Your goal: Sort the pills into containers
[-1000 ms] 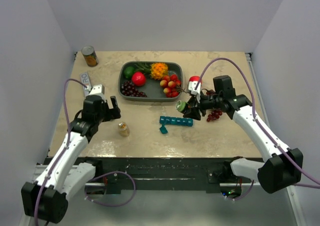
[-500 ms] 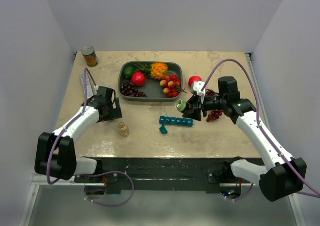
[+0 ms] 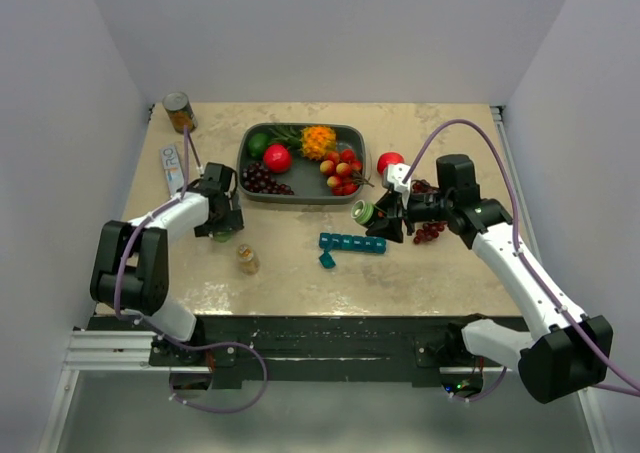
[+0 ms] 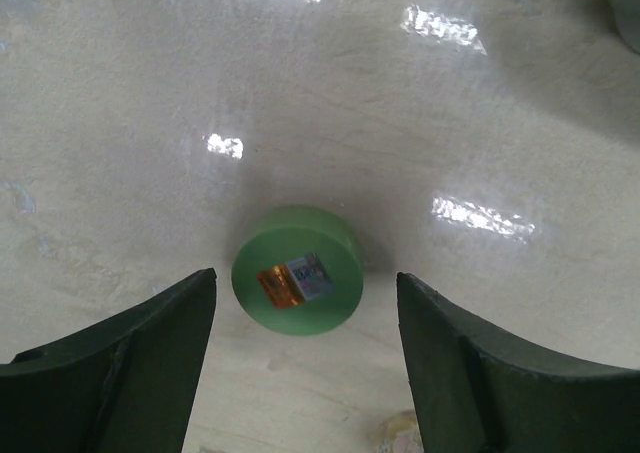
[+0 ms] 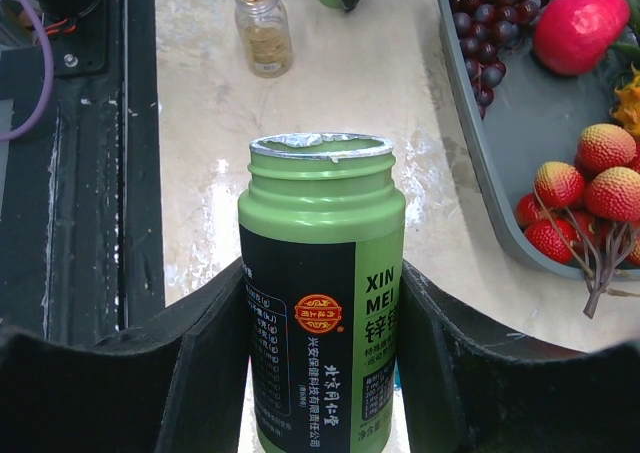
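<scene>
My right gripper (image 3: 385,221) (image 5: 320,303) is shut on a green pill bottle (image 3: 365,213) (image 5: 322,303) with a black label. The bottle has no cap and its mouth is covered by torn foil. It hangs tilted just above the right end of the teal containers (image 3: 352,243), a strip lying mid-table with one loose teal piece (image 3: 327,260) beside it. The bottle's green cap (image 4: 298,283) lies flat on the table, between the tips of my open left gripper (image 3: 222,225) (image 4: 305,308), which touches nothing. No loose pills show.
A small amber bottle (image 3: 247,259) (image 5: 262,23) stands near the front, left of the strip. The grey fruit tray (image 3: 241,173) sits at the back centre, with a tin can (image 3: 179,112) at the back left, a white packet (image 3: 172,165), a red fruit (image 3: 390,161) and dark grapes (image 3: 430,231).
My left arm has folded down low over the table, its gripper now around the green cap with the jaws narrowing a little. The right gripper with the bottle has barely moved.
</scene>
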Controlling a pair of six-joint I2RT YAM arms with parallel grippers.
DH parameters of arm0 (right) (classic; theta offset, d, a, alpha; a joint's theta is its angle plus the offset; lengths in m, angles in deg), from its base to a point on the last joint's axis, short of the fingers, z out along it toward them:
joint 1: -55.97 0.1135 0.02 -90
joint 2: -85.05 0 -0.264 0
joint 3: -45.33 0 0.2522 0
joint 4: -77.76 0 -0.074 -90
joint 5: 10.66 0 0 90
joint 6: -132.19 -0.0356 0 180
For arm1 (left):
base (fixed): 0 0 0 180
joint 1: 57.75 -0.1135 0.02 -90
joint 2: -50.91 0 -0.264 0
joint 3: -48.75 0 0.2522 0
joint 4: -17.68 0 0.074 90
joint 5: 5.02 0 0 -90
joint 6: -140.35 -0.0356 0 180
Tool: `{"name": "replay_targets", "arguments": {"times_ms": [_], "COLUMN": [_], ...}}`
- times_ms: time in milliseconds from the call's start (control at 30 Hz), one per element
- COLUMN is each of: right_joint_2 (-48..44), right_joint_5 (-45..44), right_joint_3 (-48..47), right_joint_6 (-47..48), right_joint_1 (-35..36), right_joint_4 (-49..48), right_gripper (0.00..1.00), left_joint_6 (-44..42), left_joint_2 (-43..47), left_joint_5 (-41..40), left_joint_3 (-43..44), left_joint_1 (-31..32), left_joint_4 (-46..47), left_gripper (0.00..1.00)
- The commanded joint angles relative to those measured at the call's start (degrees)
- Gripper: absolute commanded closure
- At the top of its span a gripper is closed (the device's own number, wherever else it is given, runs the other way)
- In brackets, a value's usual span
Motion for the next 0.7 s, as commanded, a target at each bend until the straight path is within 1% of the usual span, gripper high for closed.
{"name": "replay_targets", "arguments": {"times_ms": [0, 100, 167, 233, 267, 300, 333, 367, 433, 467, 533, 567, 633, 667], "right_joint_2": [-0.79, -0.71, -0.62, -0.53, -0.53, -0.62, -0.53, -0.44, -0.44, -0.53, -0.35, -0.35, -0.35, -0.18], "right_joint_5": [2.11, 2.02, 2.02, 2.11, 2.02, 2.11, 2.11, 2.11, 2.02, 2.11, 2.19, 2.28, 2.54, 2.72], "right_joint_3": [-0.24, -0.24, -0.15, -0.15, -0.15, -0.15, -0.15, -0.15, -0.15, -0.15, -0.15, -0.06, -0.15, -0.15], "right_joint_6": [-0.29, -0.29, -0.21, -0.2, -0.12, -0.12, -0.12, 0.06, 0.24, 0.41, 0.59, 0.76, 1.2, 2.16], "right_joint_1": [-0.29, -0.38, -0.47, -0.47, -0.47, -0.47, -0.47, -0.47, -0.56, -0.73, -0.65, -0.65, -0.73, -0.82], "right_joint_4": [-2.28, -2.28, -2.28, -2.28, -2.28, -2.28, -2.19, -2.1, -2.01, -1.93, -1.75, -1.66, -1.22, -0.96], "right_gripper": [1.0, 1.0, 1.0, 1.0, 1.0, 1.0, 1.0, 1.0, 1.0, 1.0, 1.0, 1.0, 1.0, 1.0], "left_joint_6": [-1.37, -1.2, -1.02, -1.02, -1.2, -1.2, -1.46, -1.46, -1.9, -1.9, -2.42, -2.51, -3.13, -3.57], "left_joint_2": [-2.42, -2.95, -2.86, -2.77, -2.77, -2.86, -2.77, -2.86, -2.6, -1.99, -0.84, 0.9, 3.28, 6.16], "left_joint_5": [-1.69, -1.86, -2.22, -1.87, -1.69, -1.69, -1.25, -1.16, -0.29, -0.02, 0.68, 0.86, 2.87, 4.01], "left_joint_3": [2.33, 1.63, 1.27, 1.1, 0.92, 0.92, 0.75, 0.83, 0.66, 0.66, 0.13, 0.04, -0.48, -0.66], "left_joint_1": [-1.73, -1.74, -1.74, -1.82, -1.82, -1.82, -1.82, -1.82, -1.91, -1.91, -2.0, -2.0, -2.0, -2.0], "left_joint_4": [2.34, 2.78, 2.78, 2.95, 3.13, 3.22, 3.57, 3.57, 3.74, 3.57, 3.83, 3.75, 3.48, 3.48], "left_gripper": [0.25, 0.26, 0.29, 0.29, 0.34, 0.34, 0.38, 0.44, 0.53, 0.61, 0.67, 0.72, 0.77, 0.81]}}
